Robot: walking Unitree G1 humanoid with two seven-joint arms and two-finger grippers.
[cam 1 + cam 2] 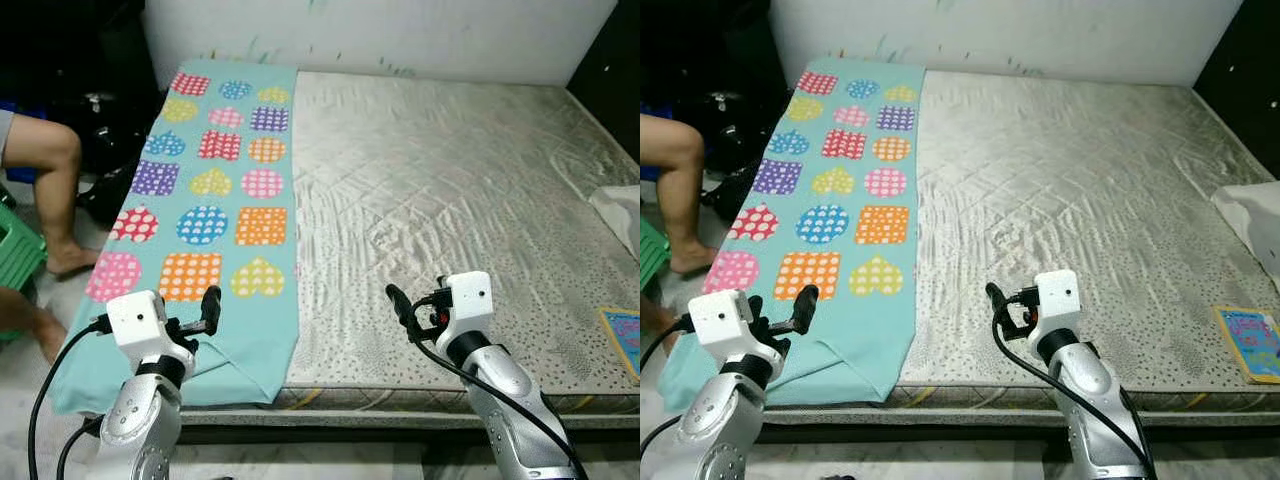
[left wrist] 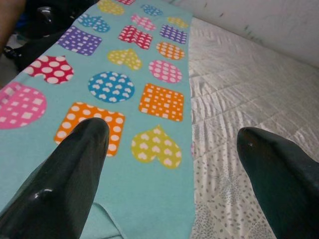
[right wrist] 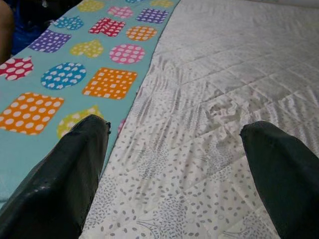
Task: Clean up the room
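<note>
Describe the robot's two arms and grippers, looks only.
Both arms are silver metal, each ending in a white boxy wrist block with a small dark dot. The left gripper and right gripper have long, glossy black fingers that taper to rounded tips. Black cables loop from each wrist down along the arm.

No text, label, brand or number can be read anywhere in these views. The small book [image 1: 1250,343] at the mattress's [image 1: 450,200] right edge seems to carry some printing on its cover, but it is too small and blurred to make out. The teal blanket [image 1: 215,210] bears only coloured shapes, no lettering.
</note>
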